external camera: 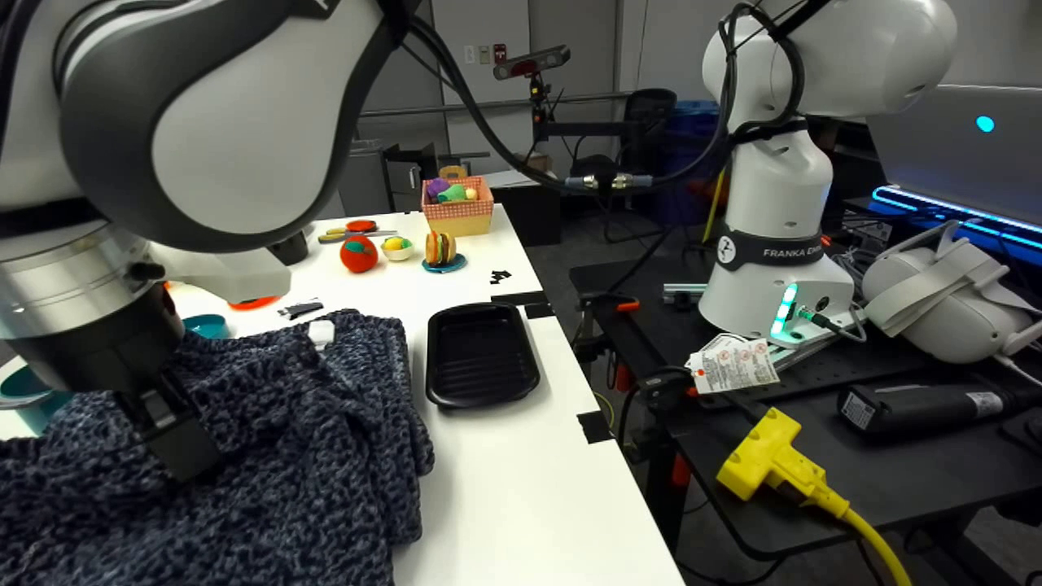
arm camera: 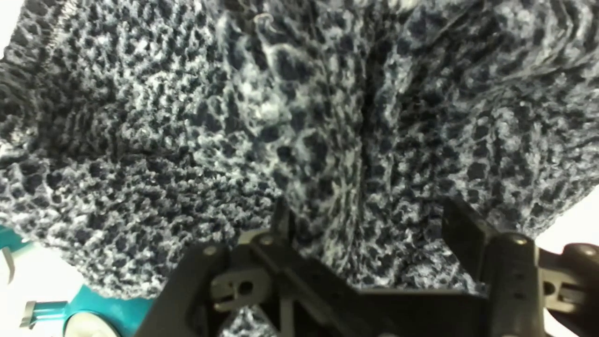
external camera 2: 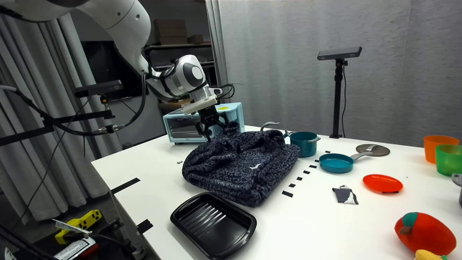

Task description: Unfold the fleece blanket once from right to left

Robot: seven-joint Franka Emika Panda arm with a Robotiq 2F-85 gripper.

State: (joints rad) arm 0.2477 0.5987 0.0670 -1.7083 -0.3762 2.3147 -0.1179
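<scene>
Down at the rumpled fleece blanket (external camera 2: 238,171)
Poised with gripper (arm camera: 367,217) spread apart, with a raised fold between fingers

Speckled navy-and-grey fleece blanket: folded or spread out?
Folded, loosely: in an exterior view, the blanket lies heaped in thick, rumpled layers on the white table.

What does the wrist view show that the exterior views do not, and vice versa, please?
Only the wrist view: a close-up of the blanket seen between the open jaws of the gripper.
Only the exterior views: the arm, the tray and the red toy, in both.
Shared by all three: the blanket, the gripper and teal cookware.
</scene>
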